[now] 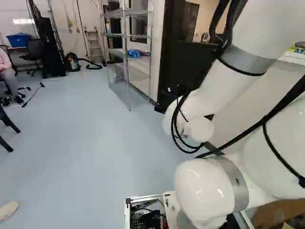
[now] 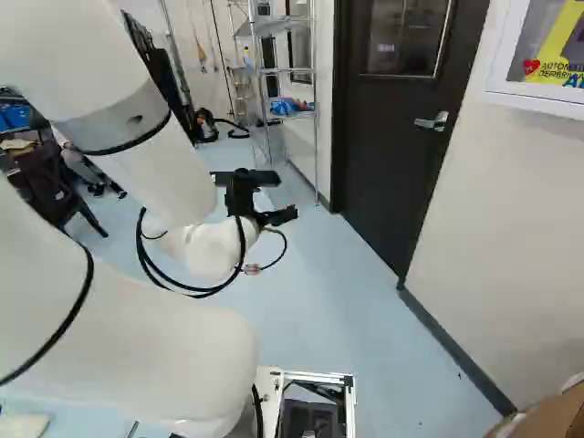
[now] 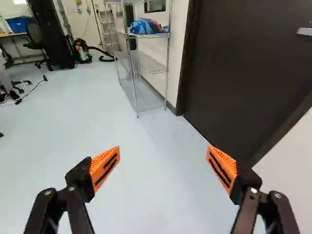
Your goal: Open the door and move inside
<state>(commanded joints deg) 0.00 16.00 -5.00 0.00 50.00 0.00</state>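
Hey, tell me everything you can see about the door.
The door is dark, flat and upright, and looks closed in its dark frame. A pale-edged window sits in its upper part, with a silvery, metal-looking lever handle below, on the side farther from the wire rack. The open gripper isn't touching it. Its hinges can't be made out.

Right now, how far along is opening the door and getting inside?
Nothing of the task looks done: the door sits closed in its frame. In hand: nothing; the tool stands open, its orange pads apart, over the floor and clear of the handle. Left: reaching and working the handle, swinging the door open, and moving inside.
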